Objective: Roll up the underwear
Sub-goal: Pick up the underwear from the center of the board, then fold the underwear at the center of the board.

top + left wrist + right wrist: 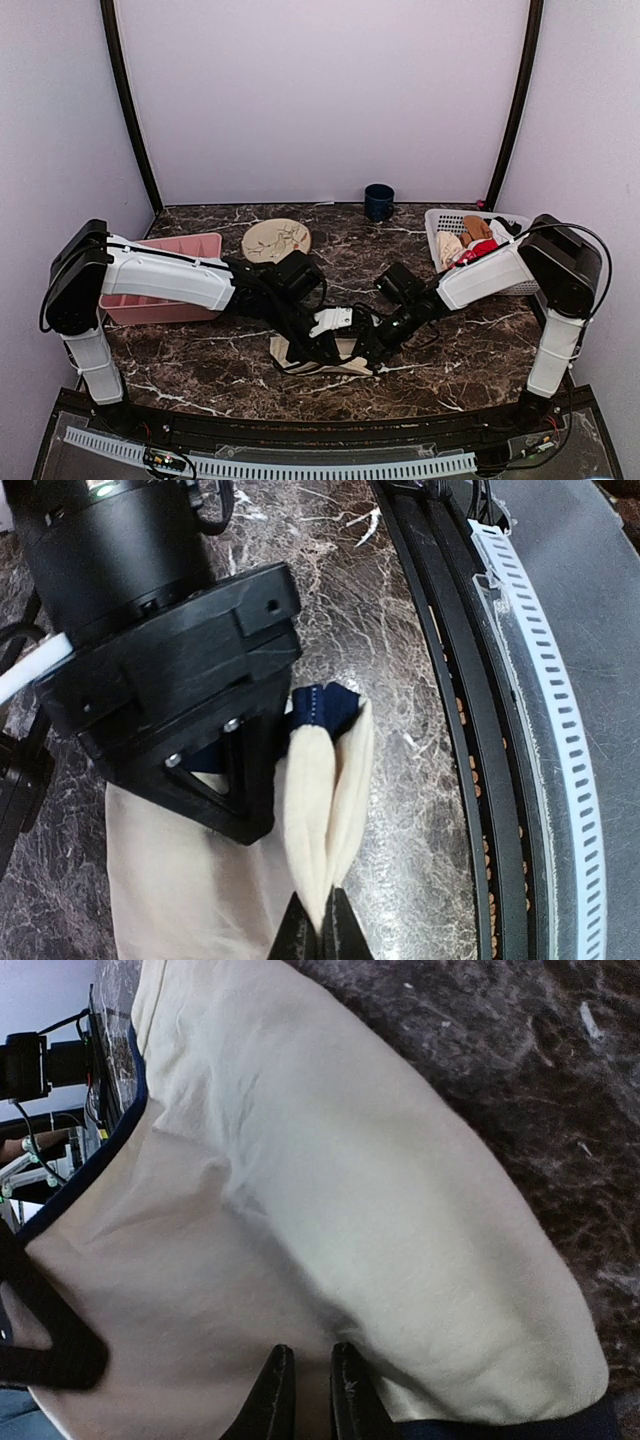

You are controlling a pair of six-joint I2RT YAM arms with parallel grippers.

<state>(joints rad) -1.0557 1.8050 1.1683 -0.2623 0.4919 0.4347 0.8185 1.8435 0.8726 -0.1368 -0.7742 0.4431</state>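
Observation:
The cream underwear with dark trim lies on the marble table near the front middle, partly folded over. Both grippers meet on it. My left gripper is shut on a raised double fold of the cream fabric; in the left wrist view its fingertips pinch that fold, with dark trim at its far end. My right gripper sits on the fabric's right side. In the right wrist view its jaws stand almost closed on the cream cloth. The right gripper's black body fills the upper left of the left wrist view.
A pink tray stands at the left. A round patterned plate and a dark blue cup stand at the back. A white basket holding clothes, one of them red, stands at the right. The table's front rail runs close to the fold.

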